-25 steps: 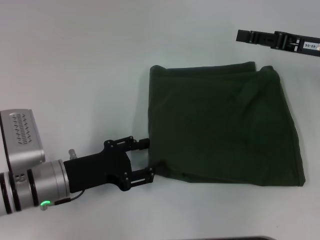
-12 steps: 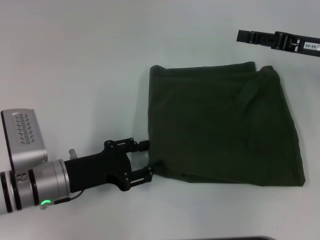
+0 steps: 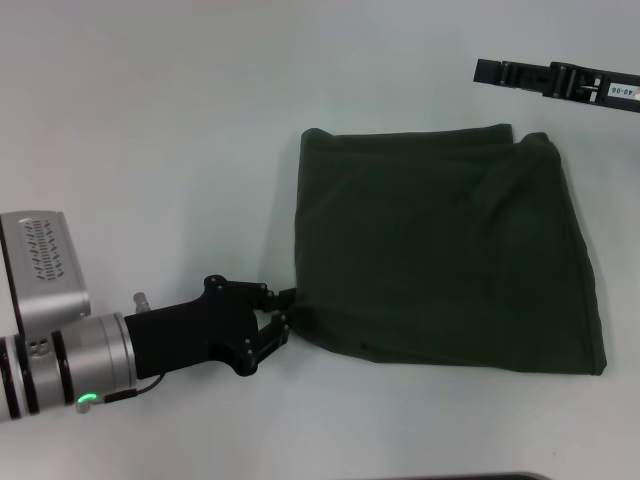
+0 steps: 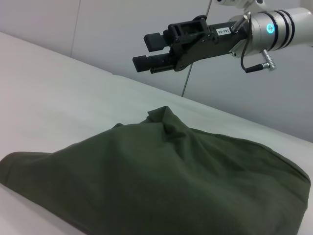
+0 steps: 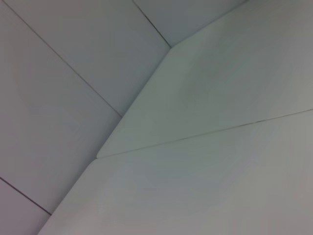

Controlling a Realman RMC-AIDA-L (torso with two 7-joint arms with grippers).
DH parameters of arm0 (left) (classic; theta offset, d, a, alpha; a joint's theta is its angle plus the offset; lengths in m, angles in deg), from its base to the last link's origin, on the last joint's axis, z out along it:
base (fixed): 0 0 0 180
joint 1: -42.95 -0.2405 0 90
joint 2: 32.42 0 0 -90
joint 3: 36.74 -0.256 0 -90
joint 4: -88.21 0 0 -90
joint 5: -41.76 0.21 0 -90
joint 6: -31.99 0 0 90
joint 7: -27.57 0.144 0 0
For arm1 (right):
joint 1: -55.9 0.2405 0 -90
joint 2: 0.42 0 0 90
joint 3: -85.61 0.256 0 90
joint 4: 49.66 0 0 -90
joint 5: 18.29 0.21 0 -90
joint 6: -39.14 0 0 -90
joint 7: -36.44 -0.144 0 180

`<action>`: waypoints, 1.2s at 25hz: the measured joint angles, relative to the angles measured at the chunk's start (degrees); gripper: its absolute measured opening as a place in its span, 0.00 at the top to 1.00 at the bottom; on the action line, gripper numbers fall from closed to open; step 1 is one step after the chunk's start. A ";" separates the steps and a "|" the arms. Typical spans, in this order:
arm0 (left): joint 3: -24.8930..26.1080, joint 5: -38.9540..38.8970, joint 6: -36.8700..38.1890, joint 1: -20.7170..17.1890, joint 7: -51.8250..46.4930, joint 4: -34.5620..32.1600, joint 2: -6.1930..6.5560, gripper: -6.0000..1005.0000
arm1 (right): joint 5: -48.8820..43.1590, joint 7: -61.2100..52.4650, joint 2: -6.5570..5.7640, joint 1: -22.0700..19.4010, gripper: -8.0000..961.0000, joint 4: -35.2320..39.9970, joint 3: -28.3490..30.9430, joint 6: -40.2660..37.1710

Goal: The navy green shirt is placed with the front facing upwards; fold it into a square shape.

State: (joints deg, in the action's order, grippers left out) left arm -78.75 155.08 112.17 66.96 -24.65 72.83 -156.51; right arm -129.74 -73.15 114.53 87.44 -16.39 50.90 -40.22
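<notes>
The near-left corner of the navy green shirt (image 3: 445, 250) is being pinched between the narrowed jaws of the left gripper (image 3: 281, 318), the folded cloth extending ahead and rightward from them, while the right gripper (image 3: 500, 72), slightly parted, is being held well beyond it.

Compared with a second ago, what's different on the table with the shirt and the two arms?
The left tool has closed its fingers on the near left corner of the navy green shirt, bunching that edge slightly; before, the fingers were spread around the corner. The shirt otherwise lies folded as before, and the right tool stays parked above the table's far side.
</notes>
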 joint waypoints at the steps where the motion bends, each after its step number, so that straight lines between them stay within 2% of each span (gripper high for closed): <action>1: 0.00 0.06 0.00 0.05 -0.05 0.00 0.00 0.69 | 0.00 0.03 0.00 0.00 0.37 0.00 0.00 0.00; 4: 0.00 0.15 0.00 0.13 -0.16 -0.01 0.00 0.85 | 0.00 0.17 0.00 0.01 0.37 0.02 0.00 0.06; 9: -0.27 0.25 0.06 0.46 -0.21 -0.01 0.12 0.96 | -0.06 0.43 -0.02 0.01 0.37 0.04 0.00 0.11; 23: -0.29 -0.10 1.21 -0.74 -1.83 -3.95 0.73 0.96 | -0.18 0.55 0.01 0.26 0.37 -0.07 -0.97 0.29; 30: -0.55 0.11 1.62 -0.72 -4.05 -6.30 0.45 0.96 | -2.17 -4.08 -0.68 0.37 0.37 -0.11 -2.59 1.64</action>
State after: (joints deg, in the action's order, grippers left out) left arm -79.30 155.19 113.79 66.24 -28.70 66.54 -156.06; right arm -131.91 -77.22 113.85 87.81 -16.50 48.31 -38.58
